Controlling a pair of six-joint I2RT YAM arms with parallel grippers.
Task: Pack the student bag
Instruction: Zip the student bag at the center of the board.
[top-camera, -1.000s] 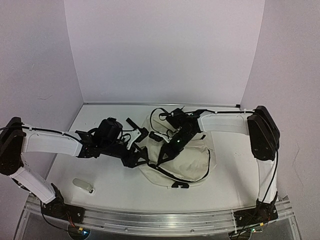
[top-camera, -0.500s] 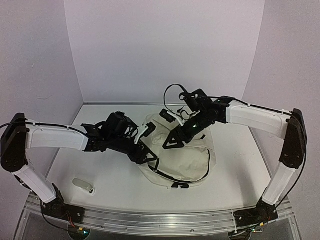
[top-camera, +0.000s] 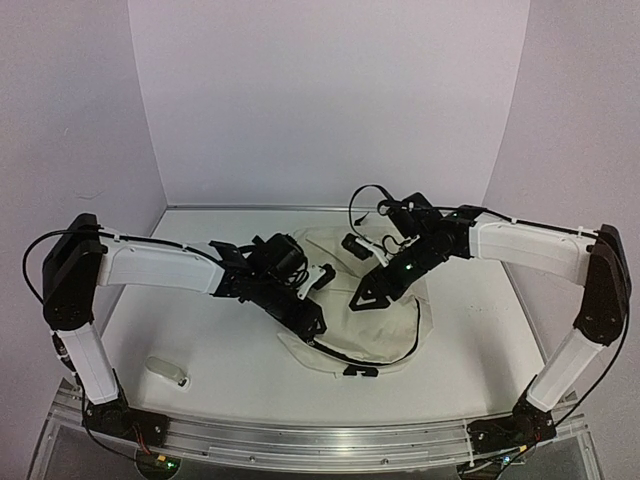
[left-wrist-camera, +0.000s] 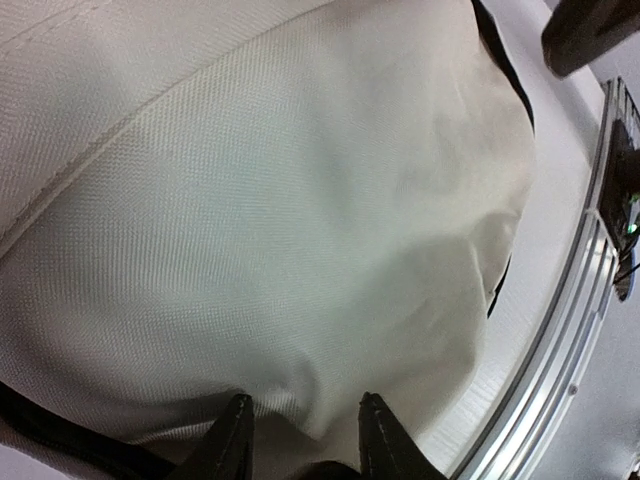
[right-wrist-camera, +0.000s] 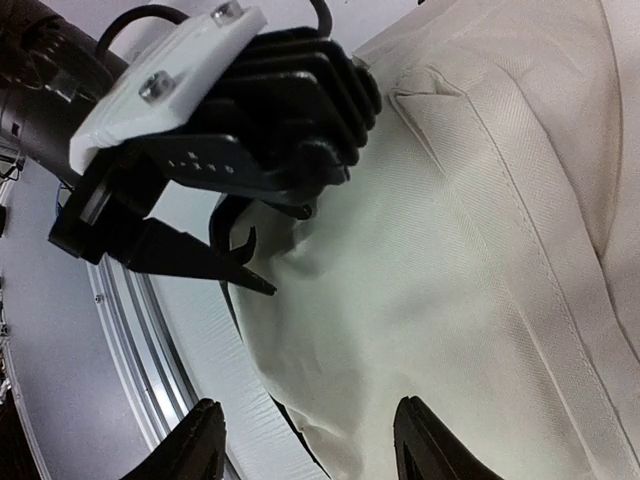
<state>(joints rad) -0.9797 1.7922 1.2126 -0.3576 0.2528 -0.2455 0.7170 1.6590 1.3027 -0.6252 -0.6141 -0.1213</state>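
Left fingers (left-wrist-camera: 235, 445) apart, against student bag (left-wrist-camera: 300, 220)

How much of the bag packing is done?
Nothing looks finished: the student bag lies slumped on the table, its inside hidden. In hand: the left gripper is at the bag's left edge; the right gripper hovers open above it. Left: a small clear thing lies outside, near the front edge.

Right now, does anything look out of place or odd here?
A small pale object lies alone near the table's front-left edge, apart from the student bag. It is too small to identify. The bag is rumpled, not visibly damaged.
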